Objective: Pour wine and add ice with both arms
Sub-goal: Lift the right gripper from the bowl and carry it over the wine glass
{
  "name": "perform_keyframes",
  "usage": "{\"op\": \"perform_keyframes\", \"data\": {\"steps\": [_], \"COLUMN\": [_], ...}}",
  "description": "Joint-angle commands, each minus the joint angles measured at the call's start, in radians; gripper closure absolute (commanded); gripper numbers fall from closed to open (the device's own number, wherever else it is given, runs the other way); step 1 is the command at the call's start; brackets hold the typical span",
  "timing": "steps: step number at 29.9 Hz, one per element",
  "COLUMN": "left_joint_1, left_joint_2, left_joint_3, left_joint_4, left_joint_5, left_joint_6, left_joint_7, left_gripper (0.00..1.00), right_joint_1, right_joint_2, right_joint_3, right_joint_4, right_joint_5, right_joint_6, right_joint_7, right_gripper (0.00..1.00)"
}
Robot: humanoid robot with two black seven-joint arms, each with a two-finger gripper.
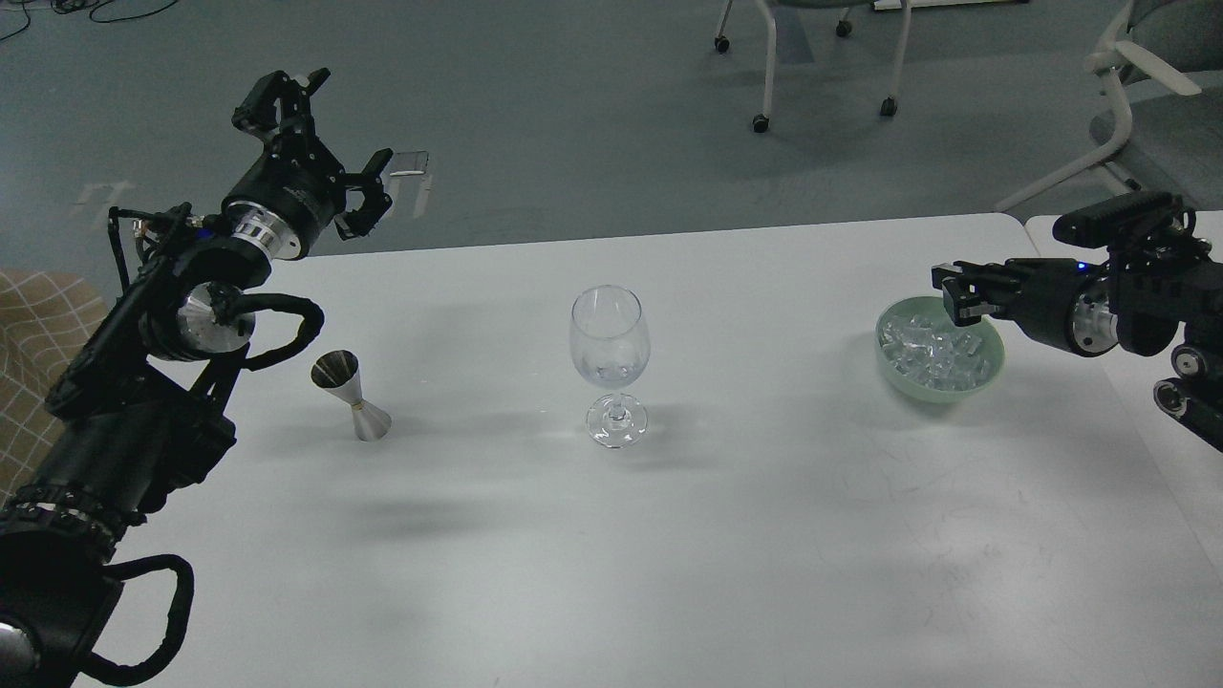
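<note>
A clear stemmed wine glass (pixel 610 349) stands upright in the middle of the white table (pixel 669 535). Something clear and glassy seems to lie at the bottom of its bowl. A pale green bowl (pixel 990 375) at the right holds a heap of ice (pixel 932 351). My right gripper (pixel 955 292) hangs just above the bowl's far rim, over the ice. Its fingers are close together, and I cannot tell whether a cube is between them. My left gripper (pixel 355 115) is raised beyond the table's far-left edge, open and empty. A metal jigger (pixel 351 396) stands upright on the table below the left arm.
Office chairs (pixel 822 57) stand on the grey floor behind the table, another one (pixel 1137 86) at the far right. A second table top (pixel 1199 229) adjoins at the right. A checked tan cushion (pixel 38 334) shows at the left edge.
</note>
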Motion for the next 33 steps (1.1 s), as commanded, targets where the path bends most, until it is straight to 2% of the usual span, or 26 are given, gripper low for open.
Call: {"op": "perform_keyframes", "data": {"steps": [1,12,16,33], "left_joint_1": [0.000,-0.001,-0.003,-0.003], "left_joint_2": [-0.002,-0.006,-0.004,-0.006], "left_joint_3": [0.000,0.000,0.000,-0.002], "left_joint_4": [-0.001,-0.001,0.000,0.000], "left_joint_5": [0.000,0.000,0.000,0.006], "left_joint_6": [0.000,0.005,0.005,0.005], "left_joint_7": [0.000,0.000,0.000,-0.001], "left_gripper": [0.02,0.02,0.02,0.02], "right_joint_1": [0.044,0.139,0.150,0.202], "right_joint_2": [-0.048,-0.044,0.004,0.145], "right_joint_3": [0.005,0.002,-0.003,-0.007], "right_joint_4": [0.073,0.289,0.380,0.478], "right_joint_5": [0.030,0.032,0.029,0.017], "right_joint_6": [0.012,0.038,0.052,0.150], "right_joint_7": [-0.001,-0.052,-0.080,-0.115], "right_gripper": [0.88,0.89,0.89,0.90]}}
